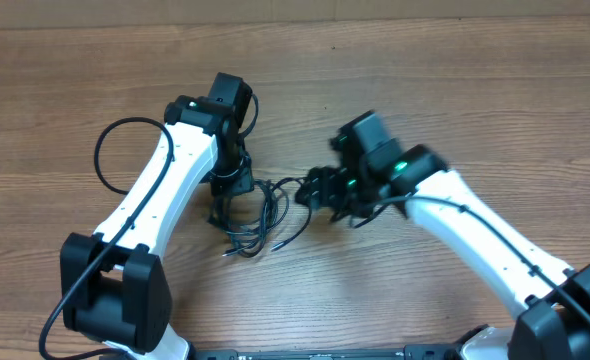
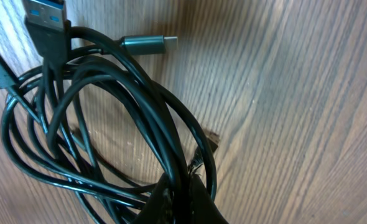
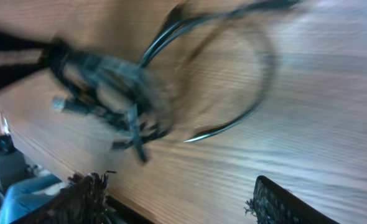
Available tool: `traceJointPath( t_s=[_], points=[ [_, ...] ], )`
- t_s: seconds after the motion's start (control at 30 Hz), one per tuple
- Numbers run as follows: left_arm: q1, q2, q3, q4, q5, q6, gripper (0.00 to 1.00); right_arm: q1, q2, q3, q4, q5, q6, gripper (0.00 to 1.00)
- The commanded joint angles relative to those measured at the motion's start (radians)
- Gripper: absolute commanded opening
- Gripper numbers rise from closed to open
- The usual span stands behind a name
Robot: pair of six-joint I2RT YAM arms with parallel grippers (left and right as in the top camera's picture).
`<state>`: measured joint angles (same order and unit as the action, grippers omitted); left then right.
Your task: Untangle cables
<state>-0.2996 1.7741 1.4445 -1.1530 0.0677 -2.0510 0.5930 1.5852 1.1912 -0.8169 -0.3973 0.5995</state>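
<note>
Cables on table, btwn left gripper & right gripper.

Cables ctr table (far side open)

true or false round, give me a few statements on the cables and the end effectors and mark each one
1. The cables lie on a wooden table. True.
2. The cables are laid out straight and apart. False: they loop over one another in one bundle.
3. A plug with a blue insert shows in the left wrist view. True.
4. The right end effector hangs far from the cables. False: it is close beside the bundle's right side.
</note>
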Motion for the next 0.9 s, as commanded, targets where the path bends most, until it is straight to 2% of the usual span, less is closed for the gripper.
traceJointPath(
  t_s=[0.0,0.17,0.3,0.37,0.4,0.53,0.7,0.77,0.87],
  points=[
    [0.000,0.004,-0.004,0.015,0.039,-0.033,0.05,0.119,-0.002,0.000,0.048,0.170,0.154,0.74],
    [0.000,0.004,-0.004,0.018,0.068,-0.033,0.04,0.237,0.000,-0.001,0.110,0.410,0.344,0.71],
    [0.016,0.004,-0.003,0.020,0.183,-0.032,0.05,0.286,0.018,-0.001,0.156,0.495,0.373,0.68],
    [0.026,0.004,-0.003,0.014,0.232,-0.020,0.04,0.294,0.038,-0.001,0.172,0.505,0.373,0.66],
    [0.037,0.004,-0.003,0.006,0.267,-0.005,0.05,0.294,0.063,-0.001,0.178,0.505,0.373,0.61],
    [0.054,0.004,-0.003,-0.006,0.301,-0.001,0.04,0.295,0.113,-0.001,0.178,0.485,0.373,0.55],
    [0.080,0.004,-0.003,-0.007,0.394,0.061,0.05,0.295,0.175,-0.001,0.184,0.487,0.373,0.52],
    [0.086,0.004,-0.003,-0.014,0.423,0.074,0.04,0.294,0.191,-0.001,0.193,0.486,0.372,0.46],
    [0.089,0.004,-0.003,-0.029,0.444,0.076,0.04,0.294,0.204,-0.001,0.201,0.486,0.373,0.44]
  ],
)
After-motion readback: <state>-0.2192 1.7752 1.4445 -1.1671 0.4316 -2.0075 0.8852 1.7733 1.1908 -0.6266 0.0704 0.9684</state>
